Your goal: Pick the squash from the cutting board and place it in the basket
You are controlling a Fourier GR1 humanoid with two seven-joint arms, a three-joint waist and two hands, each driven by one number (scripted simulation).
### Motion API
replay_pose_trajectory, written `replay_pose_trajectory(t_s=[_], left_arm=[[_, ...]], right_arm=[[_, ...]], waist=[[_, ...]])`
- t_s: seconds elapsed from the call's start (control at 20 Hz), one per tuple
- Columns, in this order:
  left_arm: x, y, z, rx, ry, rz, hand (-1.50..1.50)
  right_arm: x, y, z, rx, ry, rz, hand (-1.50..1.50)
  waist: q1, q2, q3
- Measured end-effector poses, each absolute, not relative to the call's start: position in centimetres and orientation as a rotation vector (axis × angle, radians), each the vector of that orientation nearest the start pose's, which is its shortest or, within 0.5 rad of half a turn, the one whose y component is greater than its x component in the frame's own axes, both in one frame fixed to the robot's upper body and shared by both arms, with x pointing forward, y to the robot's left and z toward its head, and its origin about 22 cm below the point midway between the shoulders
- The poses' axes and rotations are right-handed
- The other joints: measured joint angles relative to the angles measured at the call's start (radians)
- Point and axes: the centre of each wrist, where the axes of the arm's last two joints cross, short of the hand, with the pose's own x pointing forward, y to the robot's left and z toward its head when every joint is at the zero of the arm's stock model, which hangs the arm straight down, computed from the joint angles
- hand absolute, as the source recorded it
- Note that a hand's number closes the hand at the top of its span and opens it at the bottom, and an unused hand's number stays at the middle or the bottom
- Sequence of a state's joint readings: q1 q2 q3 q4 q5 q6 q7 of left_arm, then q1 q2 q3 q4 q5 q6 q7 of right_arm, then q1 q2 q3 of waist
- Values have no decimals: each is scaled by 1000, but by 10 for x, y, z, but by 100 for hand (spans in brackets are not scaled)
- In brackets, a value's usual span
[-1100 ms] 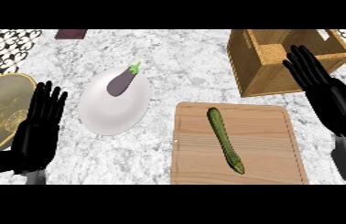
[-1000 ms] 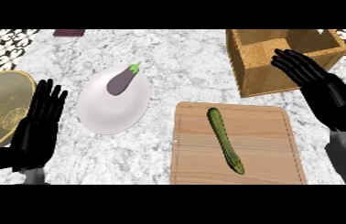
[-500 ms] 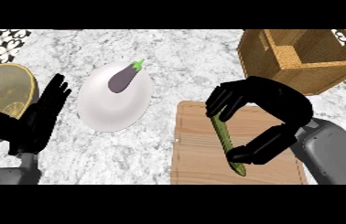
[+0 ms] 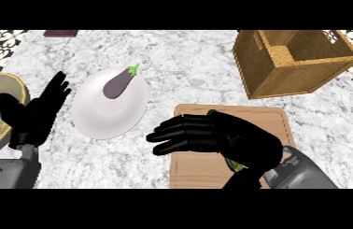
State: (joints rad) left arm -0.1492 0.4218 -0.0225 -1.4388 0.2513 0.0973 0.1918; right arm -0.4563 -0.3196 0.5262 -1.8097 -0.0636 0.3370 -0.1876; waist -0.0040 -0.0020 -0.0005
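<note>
Head view: right robot hand (image 4: 231, 139), black, lies over the light wooden cutting board (image 4: 276, 117) at roughly 5 o'clock in the view, palm down, fingers spread and pointing toward 9 o'clock past the board's left edge. Long dark-green squash (image 4: 235, 166) is almost fully hidden under that robot hand; only a sliver shows at the top by the knuckles and a small green bit below the palm near the thumb. Squash lies on the board, directly beneath the palm. Fingers are extended, slightly bent, not visibly wrapped round the squash; whether thumb touches it cannot be told.

Left robot hand (image 4: 36, 113), black, shows at 9 o'clock near the view's left edge, open, fingers straight and pointing up, resting apart from everything.

White oval plate (image 4: 103, 118) sits between the two hands, at 10 o'clock from the board, with a purple eggplant with green stem (image 4: 118, 83) on its upper part. Square woven wooden basket (image 4: 257, 60) stands at 1 o'clock, well apart from the right hand, beyond the board's top edge. All on the grey-white marbled desk (image 4: 186, 64). Edge of a yellowish round dish (image 4: 14, 90) shows at far left, behind the left robot hand.
</note>
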Motion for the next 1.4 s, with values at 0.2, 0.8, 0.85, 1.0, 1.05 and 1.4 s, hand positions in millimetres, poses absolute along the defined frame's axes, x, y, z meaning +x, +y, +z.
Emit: replay_pose_trajectory(t_s=[0.2, 0.8, 0.85, 1.0, 1.05, 1.4], left_arm=[[283, 319, 41, 204, -1379, -61, 0], [291, 316, 44, 198, -1381, -76, 0], [290, 314, 43, 195, -1383, -79, 0], [289, 308, 40, 190, -1381, -75, 0], [290, 312, 40, 194, -1380, -72, 0], [290, 313, 41, 195, -1384, -70, 0]], right_arm=[[267, -137, 182, 382, -1972, 1385, -150], [305, -170, 298, -208, -1626, 1691, -150], [310, -174, 303, -195, -1587, 1714, -150], [315, -194, 309, -150, -1506, 1765, -150], [317, -198, 310, -130, -1495, 1766, -150], [323, -245, 296, 28, -1507, 1686, -150]], waist=[[-11, -5, -2], [6, -1, -2], [7, 0, -2], [5, 0, -1], [5, 1, -1], [2, 2, 1]])
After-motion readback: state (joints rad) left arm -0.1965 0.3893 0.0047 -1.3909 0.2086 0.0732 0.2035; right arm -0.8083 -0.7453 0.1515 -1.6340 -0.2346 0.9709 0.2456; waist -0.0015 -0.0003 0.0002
